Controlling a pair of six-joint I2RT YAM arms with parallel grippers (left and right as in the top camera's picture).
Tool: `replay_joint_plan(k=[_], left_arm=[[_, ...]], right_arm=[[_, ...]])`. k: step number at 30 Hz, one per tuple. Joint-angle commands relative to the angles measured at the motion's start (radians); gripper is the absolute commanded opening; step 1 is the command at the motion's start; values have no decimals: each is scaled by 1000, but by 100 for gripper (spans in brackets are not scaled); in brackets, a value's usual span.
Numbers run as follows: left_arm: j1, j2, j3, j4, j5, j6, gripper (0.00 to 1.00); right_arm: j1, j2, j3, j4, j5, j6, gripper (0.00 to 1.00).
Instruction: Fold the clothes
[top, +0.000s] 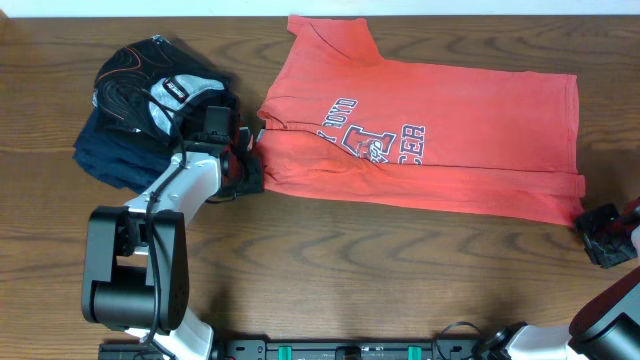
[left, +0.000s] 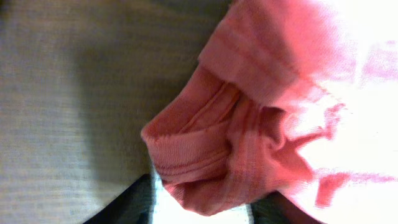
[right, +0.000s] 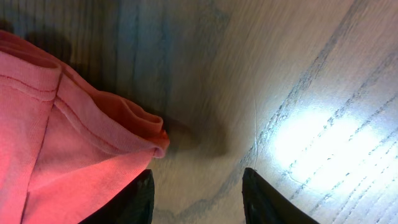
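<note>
The clothes include one coral-red T-shirt (top: 470, 130) lying sideways across the back half of the table, its lower part doubled over and the chest lettering partly showing. My left gripper (top: 250, 165) sits at the shirt's left end by the sleeve. In the left wrist view the left gripper (left: 208, 194) is open, and a bunched fold of the shirt (left: 236, 143) lies loose between its spread fingers. My right gripper (top: 603, 235) rests just off the shirt's lower right corner. Seen from the right wrist, the right gripper (right: 198, 183) is open over bare wood, the shirt's hem (right: 68, 143) beside its left finger (right: 134, 199).
A pile of dark navy and black garments (top: 115, 150) with a grey-white patterned piece (top: 165, 92) lies at the back left, close beside the left gripper. The left arm's base (top: 236, 349) stands at the front left. Bare wooden table (top: 400, 270) runs along the front.
</note>
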Motion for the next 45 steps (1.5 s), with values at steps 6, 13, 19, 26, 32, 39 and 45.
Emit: replay_joint_plan(k=[6,13,19,26,32,39,45], left_arm=[[3,18,-4,3,10,7,6],[4,18,-4,-47,-25,8,6],[4,18,-4,-47,-24,8,6],[4,18,-4,-47,-25,8,6],[4,18,-4,-47,-24,8,6],[4,18,-4,-47,-24,8,6],[7,15,0,-55,-25,7,6]], right_arm=[[-8,6,-8,-1,-5,11,45],[-6,6,-8,2,-5,11,40],[-2,10,-13,18,3,11,37],[0,73,-14,76,-42,27,25],[0,146,-14,98,-53,45,11],[-20,136,16,101,-42,43,1],[-23,136,103,173,-139,-104,1]])
